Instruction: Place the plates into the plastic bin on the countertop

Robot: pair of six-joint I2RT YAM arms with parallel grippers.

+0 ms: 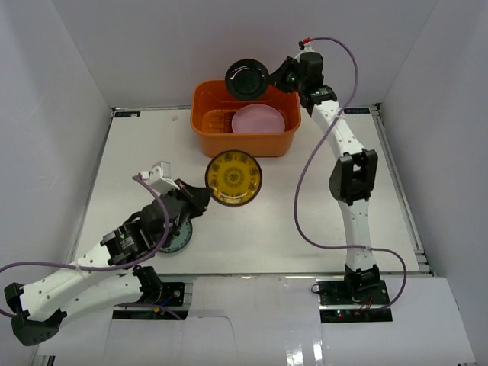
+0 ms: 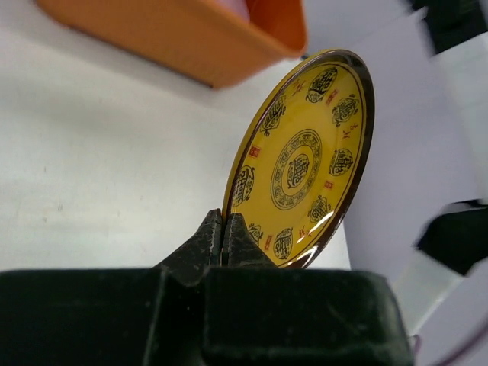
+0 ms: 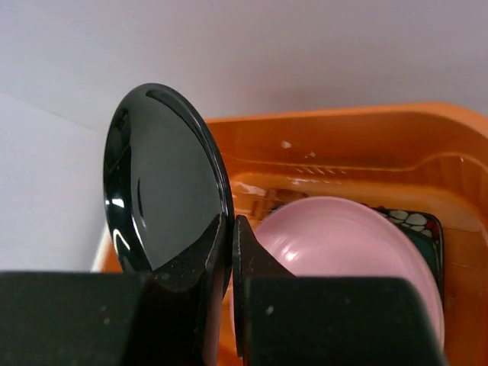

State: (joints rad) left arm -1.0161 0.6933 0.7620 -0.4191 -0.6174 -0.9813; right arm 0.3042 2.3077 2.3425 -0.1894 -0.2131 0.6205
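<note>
The right tool [image 3: 231, 229] is pinched on the rim of the glossy black round plate [image 3: 164, 183], holding it on edge above the far rim of the orange rectangular plastic bin [image 1: 244, 143]. The bin sits at the middle of the white worktop's [image 1: 252, 236] far edge.

To do this step well, the plate probably needs to be brought low and tipped nearly flat before release. That way glaze meets glaze gently on the smooth pink round plate [image 1: 258, 120], which lies over a dark floral square plate [image 3: 415, 221].

The left tool [image 2: 223, 225] is pressed shut on the thin rim of the amber-patterned round plate [image 2: 305, 164], held on edge above the worktop's middle, near the bin's near wall. It would do best to hold back until the right arm clears. Both rims look slick and narrow, so a slip seems possible.

A small teal-patterned round plate [image 1: 177, 238] lies flat toward the near-left corner, partly under the left arm.
</note>
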